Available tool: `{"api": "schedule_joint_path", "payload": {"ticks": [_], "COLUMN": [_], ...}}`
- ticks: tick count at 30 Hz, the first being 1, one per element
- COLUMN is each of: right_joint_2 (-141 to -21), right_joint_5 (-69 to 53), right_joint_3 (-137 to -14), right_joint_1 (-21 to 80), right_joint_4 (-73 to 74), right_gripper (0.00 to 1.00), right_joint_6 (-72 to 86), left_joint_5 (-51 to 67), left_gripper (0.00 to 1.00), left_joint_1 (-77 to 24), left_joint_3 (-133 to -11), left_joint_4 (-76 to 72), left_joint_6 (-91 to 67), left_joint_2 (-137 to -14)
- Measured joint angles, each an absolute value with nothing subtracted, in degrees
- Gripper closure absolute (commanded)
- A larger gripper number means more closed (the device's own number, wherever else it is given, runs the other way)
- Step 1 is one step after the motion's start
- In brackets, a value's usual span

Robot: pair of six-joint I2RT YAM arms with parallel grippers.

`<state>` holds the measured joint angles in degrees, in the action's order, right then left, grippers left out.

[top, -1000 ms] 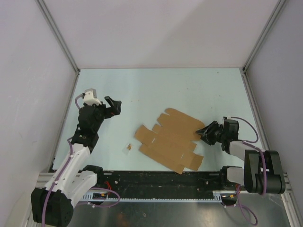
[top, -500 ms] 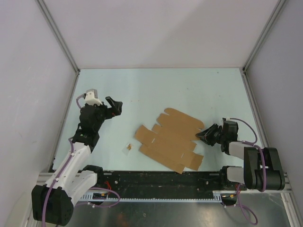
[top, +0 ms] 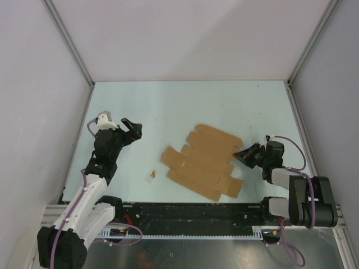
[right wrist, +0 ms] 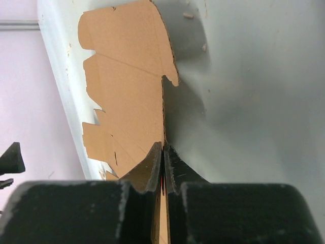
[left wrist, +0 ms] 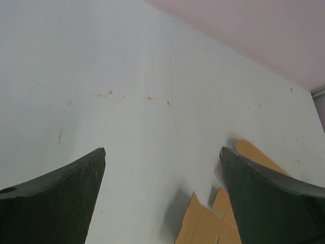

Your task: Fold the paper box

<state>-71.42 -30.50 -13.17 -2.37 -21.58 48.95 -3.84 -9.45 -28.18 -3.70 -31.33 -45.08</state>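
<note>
The paper box is a flat brown die-cut sheet with tabs, lying near the front middle of the pale table. My right gripper is shut on the sheet's right edge; in the right wrist view its fingers pinch the thin cardboard between them, and that edge looks lifted a little. My left gripper hangs wide open over bare table to the left of the sheet. Its dark fingertips frame a corner of the paper box at the bottom of the left wrist view.
A tiny brown scrap lies left of the sheet near the front rail. Grey walls with metal corner posts close in the table on three sides.
The right gripper has closed on the sheet's right edge, and the sheet has shifted slightly. The left arm has barely moved and stays open.
</note>
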Motion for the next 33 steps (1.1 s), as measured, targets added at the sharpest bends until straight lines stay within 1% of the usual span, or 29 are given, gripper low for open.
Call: {"api": "schedule_joint_path", "payload": {"ticks": [4, 11, 19, 26, 27, 28, 33], "right_joint_2": [-74.0, -82.5, -96.7, -104.8, -105.1, -105.2, -104.9], "right_joint_5": [-30.5, -30.8, -35.1, -38.3, -38.5, -38.7, -39.8], "right_joint_3": [-13.3, -14.2, -24.1, -26.0, -26.0, -26.0, -26.0], "right_joint_1": [-3.5, -4.4, -4.7, -4.8, -4.8, -4.8, -4.8], "right_joint_4": [-25.2, -34.5, -45.1, -56.9, -57.6, -58.3, -58.9], "right_gripper": [0.98, 0.98, 1.0, 1.0, 1.0, 0.95, 0.84], "right_joint_6": [50.2, 54.5, 55.0, 58.9, 59.0, 59.3, 58.8], "left_joint_5": [-0.6, 4.2, 6.4, 6.5, 6.6, 6.7, 7.9], "left_gripper": [0.0, 0.0, 0.0, 0.0, 0.0, 0.0, 0.0], "left_joint_1": [-9.5, -10.1, -13.3, -13.5, -13.5, -13.5, -13.7], "left_joint_3": [-28.2, -28.2, -28.2, -28.2, -28.2, -28.2, -28.2], "left_joint_4": [-3.9, -6.2, -7.6, -8.4, -8.4, -8.4, -8.5], "left_joint_6": [-31.2, -31.0, -29.4, -28.3, -28.2, -28.0, -27.8], "left_joint_2": [-47.5, -49.1, -49.9, -49.8, -49.8, -49.8, -50.2]}}
